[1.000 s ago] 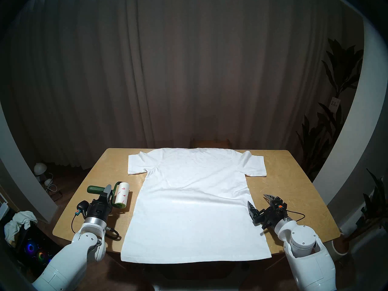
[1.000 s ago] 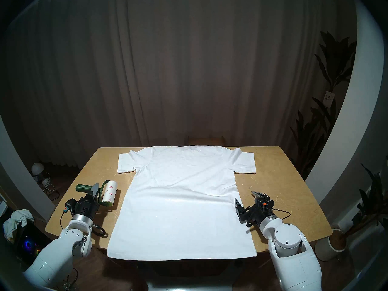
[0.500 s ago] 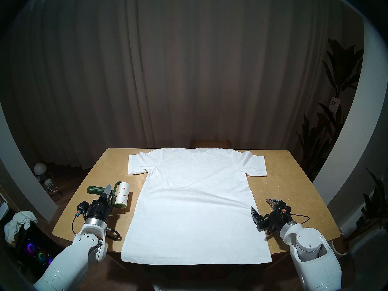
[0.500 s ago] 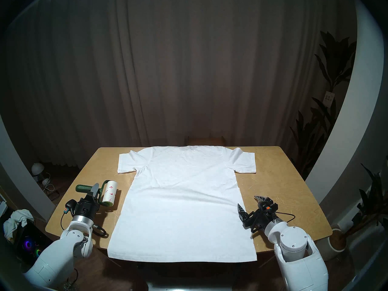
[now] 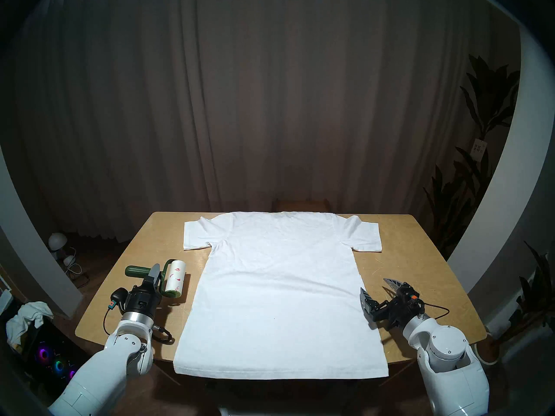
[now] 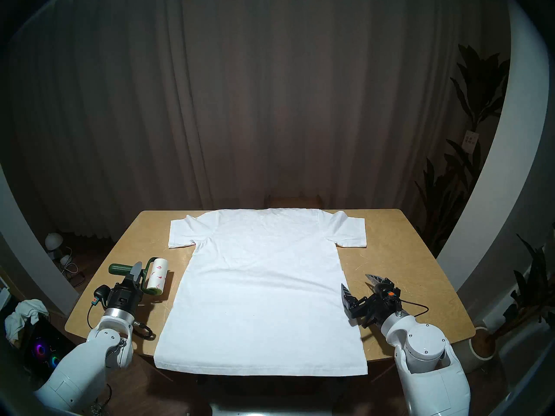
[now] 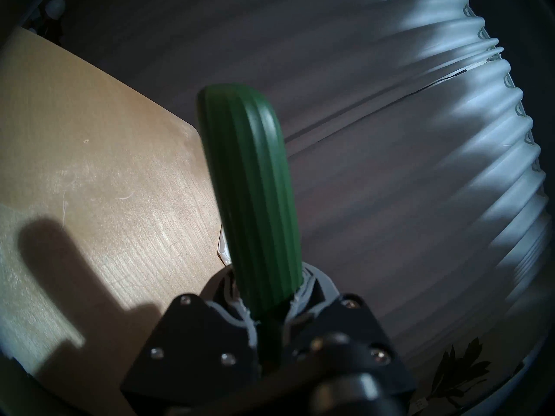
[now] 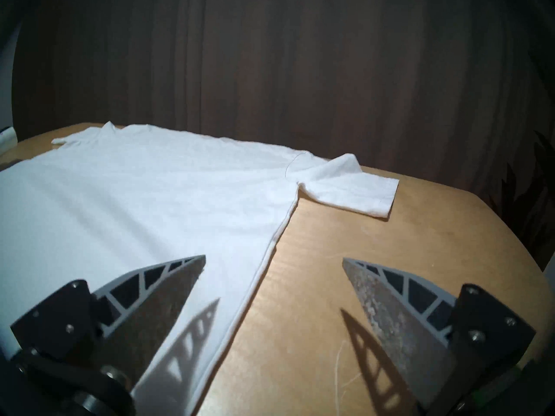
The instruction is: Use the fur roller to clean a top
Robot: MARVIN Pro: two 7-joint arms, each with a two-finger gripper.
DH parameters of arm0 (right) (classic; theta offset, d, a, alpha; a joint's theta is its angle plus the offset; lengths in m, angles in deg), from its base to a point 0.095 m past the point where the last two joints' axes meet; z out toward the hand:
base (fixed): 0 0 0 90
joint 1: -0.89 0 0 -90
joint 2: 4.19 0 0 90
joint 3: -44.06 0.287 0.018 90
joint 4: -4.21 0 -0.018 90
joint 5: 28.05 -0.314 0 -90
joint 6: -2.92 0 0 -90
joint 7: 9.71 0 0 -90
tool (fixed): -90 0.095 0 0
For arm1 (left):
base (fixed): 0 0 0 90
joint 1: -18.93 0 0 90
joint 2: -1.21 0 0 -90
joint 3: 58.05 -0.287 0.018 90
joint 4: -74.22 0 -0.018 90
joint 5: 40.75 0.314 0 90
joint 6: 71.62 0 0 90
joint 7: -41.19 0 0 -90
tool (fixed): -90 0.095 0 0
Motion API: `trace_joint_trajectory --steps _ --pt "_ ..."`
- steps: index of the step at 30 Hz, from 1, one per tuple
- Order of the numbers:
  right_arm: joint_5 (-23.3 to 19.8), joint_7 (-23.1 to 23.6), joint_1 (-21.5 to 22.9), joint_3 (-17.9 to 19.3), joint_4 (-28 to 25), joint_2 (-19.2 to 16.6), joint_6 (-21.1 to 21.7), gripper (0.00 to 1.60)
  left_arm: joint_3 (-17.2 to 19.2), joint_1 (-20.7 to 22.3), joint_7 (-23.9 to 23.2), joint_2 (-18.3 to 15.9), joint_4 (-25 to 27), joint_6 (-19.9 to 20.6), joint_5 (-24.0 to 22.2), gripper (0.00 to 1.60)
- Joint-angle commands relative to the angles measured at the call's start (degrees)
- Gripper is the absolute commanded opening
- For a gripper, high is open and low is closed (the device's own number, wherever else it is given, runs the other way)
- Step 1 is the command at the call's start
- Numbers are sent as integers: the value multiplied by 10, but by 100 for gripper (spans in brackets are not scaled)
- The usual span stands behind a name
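The white T-shirt (image 5: 276, 295) lies flat across the wooden table (image 5: 420, 256), collar at the far edge and hem hanging over the near edge; it also shows in the right head view (image 6: 258, 292). My left gripper (image 5: 154, 276) is shut on the fur roller's dark green handle (image 7: 255, 196). The fur roller (image 5: 175, 275) is just left of the shirt, its white cylinder flecked with pink bits. My right gripper (image 5: 374, 284) is open and empty at the shirt's right side hem. In the right wrist view, the right gripper (image 8: 274, 257) has one finger over the T-shirt (image 8: 135, 202) and one over bare table.
A chair back (image 5: 300, 202) stands behind the table's far edge. Potted plants (image 5: 468, 196) and a pot (image 5: 486, 349) stand to the right. A crumpled rag (image 5: 27, 316) on a lit computer case and a small lamp (image 5: 57, 241) are on the left floor.
My right gripper has drawn a little to the right, still open. The left gripper and the roller have not moved.
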Motion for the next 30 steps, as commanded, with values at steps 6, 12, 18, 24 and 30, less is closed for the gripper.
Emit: trace_joint_trajectory --steps 6,12,18,24,30 --pt "-14 -26 53 5 7 17 -7 160 36 31 -62 11 -17 109 -137 0" --pt "-7 -34 51 -7 9 23 -13 160 17 59 -85 -11 -60 184 -180 0" --pt "-15 -37 44 -9 -9 24 -4 160 3 90 -88 -31 -91 245 -181 0" --pt "-14 -56 48 -5 -11 31 -7 160 12 112 -61 -37 -105 286 -203 0" --pt "-15 -69 53 -6 -8 40 -9 160 37 108 3 -60 -73 271 -223 0"
